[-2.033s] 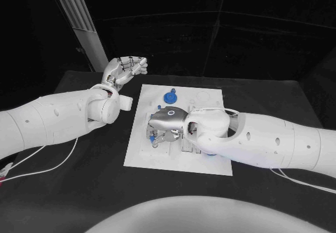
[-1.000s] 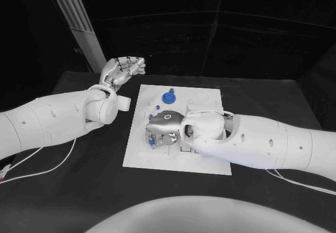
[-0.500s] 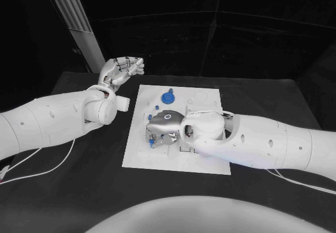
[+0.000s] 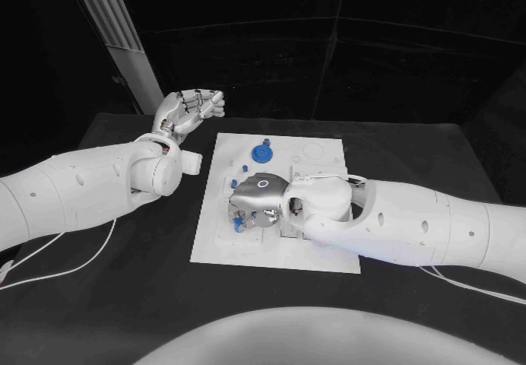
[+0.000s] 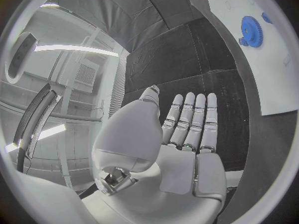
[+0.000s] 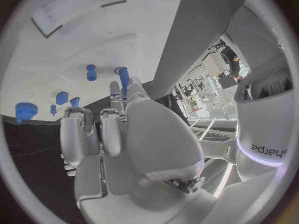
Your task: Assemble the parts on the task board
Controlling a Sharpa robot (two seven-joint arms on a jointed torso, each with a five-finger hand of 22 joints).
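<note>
Left hand (image 4: 190, 106): upper left of the head view, raised off the table beyond the board's corner, fingers straight and together, holding nothing. I read it as idle.

Board (image 4: 225, 247): white plate at centre frame. Blue gear (image 4: 262, 153) stands near its top edge; small blue pegs (image 6: 91, 71) stand apart on the plate in the right wrist view.

Right hand (image 4: 255, 199): centre frame, low over the board's middle, fingers pointed down around a blue pin (image 6: 123, 78). I cannot tell whether it truly grips the pin.

Step in hand, by my judgement: seating that pin in the board. Next move calls for a straight downward press, pin kept upright.
</note>
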